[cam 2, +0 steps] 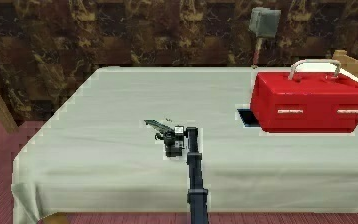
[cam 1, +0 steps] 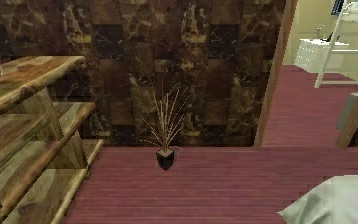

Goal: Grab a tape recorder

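Jaws are hanging mid-frame in the arm side view over bare white cover, and we are seeing nothing in them. Right of them a red case (cam 2: 307,100) with a pale handle, possibly the tape recorder, is sitting on the white-draped bench (cam 2: 97,130), a dark flat thing (cam 2: 247,119) lying at its lower left. A potted plant (cam 1: 167,130) is standing at the forward view's centre.

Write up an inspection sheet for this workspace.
Surface: pale sheet spread over a wide flat top.
Job's things: small dark flat thing beside the red case, too small to name.
Clutter: red case with a handle; grey object on a pole beyond it.
Grippers: gripper seen against bare sheet, holds nothing.
Cables: nothing seen.
Surroundings: dark patterned wall, wooden shelf, potted dry plant, red carpet.
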